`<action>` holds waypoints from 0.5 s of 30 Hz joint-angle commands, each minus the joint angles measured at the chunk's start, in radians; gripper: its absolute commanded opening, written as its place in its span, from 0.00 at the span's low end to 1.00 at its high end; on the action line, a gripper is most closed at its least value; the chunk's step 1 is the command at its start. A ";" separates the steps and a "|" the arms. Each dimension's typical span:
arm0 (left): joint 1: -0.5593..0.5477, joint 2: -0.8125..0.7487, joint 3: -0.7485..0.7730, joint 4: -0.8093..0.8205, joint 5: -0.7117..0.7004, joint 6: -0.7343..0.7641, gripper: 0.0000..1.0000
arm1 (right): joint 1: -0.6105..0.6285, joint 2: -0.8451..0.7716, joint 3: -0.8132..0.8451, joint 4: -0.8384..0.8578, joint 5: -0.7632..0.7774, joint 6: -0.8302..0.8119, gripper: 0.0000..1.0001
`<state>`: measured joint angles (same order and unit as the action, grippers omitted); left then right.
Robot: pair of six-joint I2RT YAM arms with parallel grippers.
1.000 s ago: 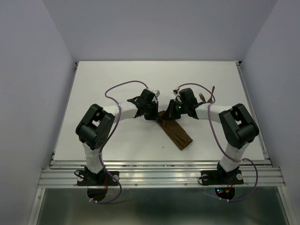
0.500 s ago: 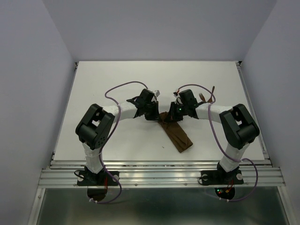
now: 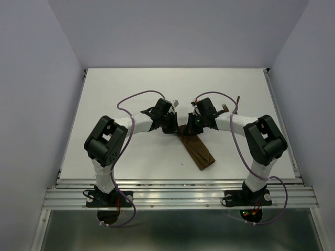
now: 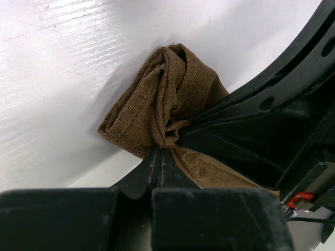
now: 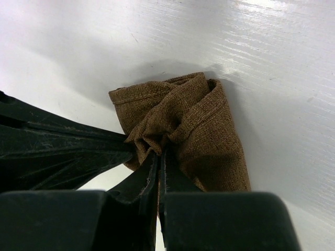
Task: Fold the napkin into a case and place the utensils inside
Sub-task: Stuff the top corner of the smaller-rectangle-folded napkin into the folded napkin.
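The left wrist has stayed almost still over the last second, while the right one has shifted slightly left. My folded napkin (image 3: 199,151) lies as a narrow strip running diagonally on the white table (image 3: 120,89), its near end free and close to the front edge. I see the utensils (image 3: 237,102) beyond my right forearm, apart from the cloth and partly hidden. The left gripper (image 4: 159,149) and right gripper (image 5: 158,152) are each pinched tight on the strip's bunched far end, tips nearly meeting.

A white table (image 3: 120,83) stands between pale walls (image 3: 31,78), metal rail (image 3: 178,196) nearest.
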<state>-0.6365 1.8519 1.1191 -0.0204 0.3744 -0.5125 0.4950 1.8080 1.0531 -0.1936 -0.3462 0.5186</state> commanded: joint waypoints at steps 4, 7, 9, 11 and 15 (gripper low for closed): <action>0.006 -0.060 -0.008 0.043 0.024 -0.020 0.00 | 0.010 -0.064 0.012 -0.043 0.096 -0.009 0.01; 0.006 -0.054 -0.019 0.046 0.017 -0.035 0.00 | 0.010 -0.110 0.002 -0.052 0.090 -0.009 0.01; 0.006 -0.048 -0.024 0.050 0.017 -0.038 0.00 | 0.010 -0.125 0.001 -0.061 0.085 -0.017 0.01; 0.006 -0.042 -0.030 0.054 0.018 -0.041 0.00 | 0.010 -0.131 0.002 -0.081 0.084 -0.022 0.01; 0.006 -0.034 -0.030 0.056 0.023 -0.041 0.00 | 0.010 -0.141 -0.005 -0.101 0.073 -0.042 0.01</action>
<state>-0.6327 1.8519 1.1000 0.0116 0.3828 -0.5499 0.4999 1.6989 1.0504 -0.2550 -0.2840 0.5106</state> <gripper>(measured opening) 0.033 0.034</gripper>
